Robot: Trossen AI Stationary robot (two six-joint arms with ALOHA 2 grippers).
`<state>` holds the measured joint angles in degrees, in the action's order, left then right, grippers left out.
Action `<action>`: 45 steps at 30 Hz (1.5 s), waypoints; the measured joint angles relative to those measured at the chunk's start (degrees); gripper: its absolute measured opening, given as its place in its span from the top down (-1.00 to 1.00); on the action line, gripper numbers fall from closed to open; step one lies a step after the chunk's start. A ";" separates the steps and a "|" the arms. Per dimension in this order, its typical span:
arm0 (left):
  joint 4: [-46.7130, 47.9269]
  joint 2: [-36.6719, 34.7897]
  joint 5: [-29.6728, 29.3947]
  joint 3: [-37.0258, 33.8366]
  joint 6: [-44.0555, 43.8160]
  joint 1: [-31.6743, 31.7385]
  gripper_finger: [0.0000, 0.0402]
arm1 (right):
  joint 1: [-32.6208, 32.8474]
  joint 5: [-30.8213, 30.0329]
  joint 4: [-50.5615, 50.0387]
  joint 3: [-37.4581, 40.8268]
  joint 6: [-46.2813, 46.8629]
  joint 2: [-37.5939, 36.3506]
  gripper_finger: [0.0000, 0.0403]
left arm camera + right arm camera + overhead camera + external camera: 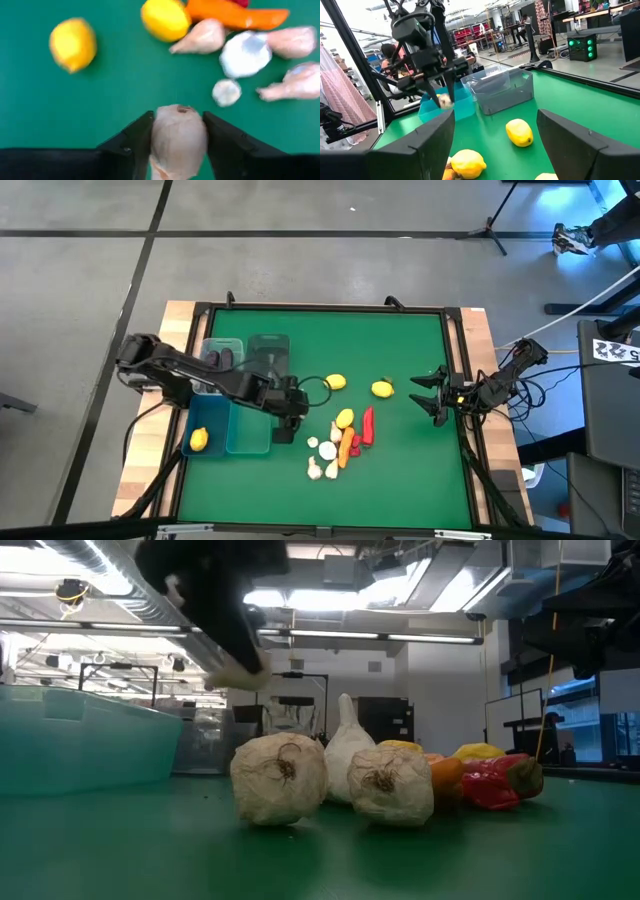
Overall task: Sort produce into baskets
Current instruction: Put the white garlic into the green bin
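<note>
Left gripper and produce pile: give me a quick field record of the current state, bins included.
left gripper: shut on garlic bulb, raised off the green mat, beside the bins
right gripper: open, empty, waiting at the mat's right edge
bins: cluster on the mat's left; one blue bin holds a lemon
loose lemons: three on the mat
pile: garlic, carrot, red peppers, unsorted at centre
eggplants: dark pieces in a rear bin, hard to confirm
</note>
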<state>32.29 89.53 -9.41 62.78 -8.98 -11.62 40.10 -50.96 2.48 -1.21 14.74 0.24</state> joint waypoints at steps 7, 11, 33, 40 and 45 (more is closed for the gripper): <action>12.32 -3.63 -1.77 0.02 -15.43 -2.20 0.23 | 0.01 0.00 -0.01 0.00 0.00 0.00 -0.39; 18.24 -4.04 -4.25 0.02 -23.43 -4.42 0.23 | 0.02 0.00 -0.05 0.00 0.00 0.00 -0.39; 34.18 -4.17 -12.34 0.02 -57.73 -12.77 0.23 | 0.02 -0.02 -0.37 -0.02 0.00 -0.01 -0.39; 34.87 -4.15 -12.95 0.02 -59.28 -13.07 0.23 | 0.02 -0.02 -0.42 -0.02 0.00 -0.01 -0.39; 34.53 -4.15 -12.96 0.00 -56.80 -13.07 0.22 | 0.01 -0.02 -0.42 -0.02 0.00 0.01 -0.39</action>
<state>66.83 85.38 -22.37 62.78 -65.78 -24.69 40.11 -50.98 2.07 -1.23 14.74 0.24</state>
